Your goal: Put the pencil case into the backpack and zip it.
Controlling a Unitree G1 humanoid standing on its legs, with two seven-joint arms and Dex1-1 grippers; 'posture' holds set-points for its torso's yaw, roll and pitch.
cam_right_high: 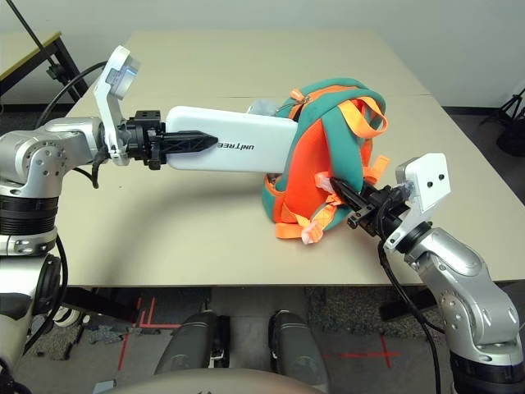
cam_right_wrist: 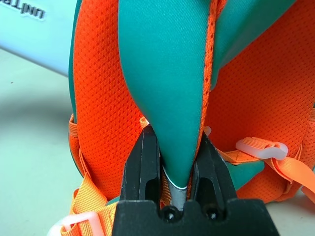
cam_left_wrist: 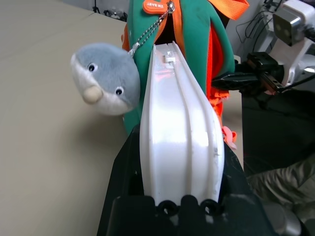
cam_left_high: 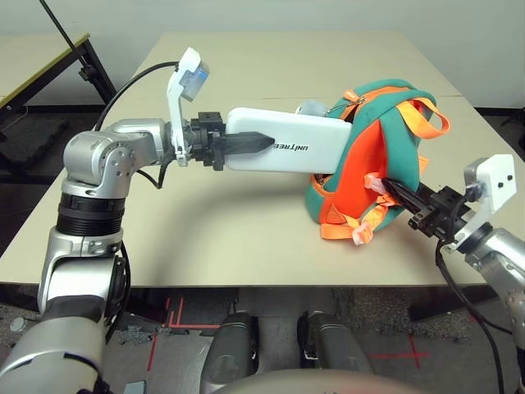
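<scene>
My left gripper [cam_left_high: 264,144] is shut on the near end of the white pencil case [cam_left_high: 308,148] and holds it level above the table. The case's far end pokes into the open top of the teal and orange backpack [cam_left_high: 365,168], which stands upright at centre right. A grey plush toy [cam_left_wrist: 103,78] hangs on a chain beside the opening. At the backpack's near side, my right gripper [cam_left_high: 395,191] is shut on a teal strap [cam_right_wrist: 167,88] of the backpack, against the orange mesh panel [cam_right_wrist: 103,98].
The beige table [cam_left_high: 205,238] has bare room on its left and front. Loose orange straps and a clip [cam_left_high: 359,234] trail from the backpack's lower edge. A second table [cam_left_high: 37,70] and a black stand leg [cam_left_high: 90,61] are at the far left.
</scene>
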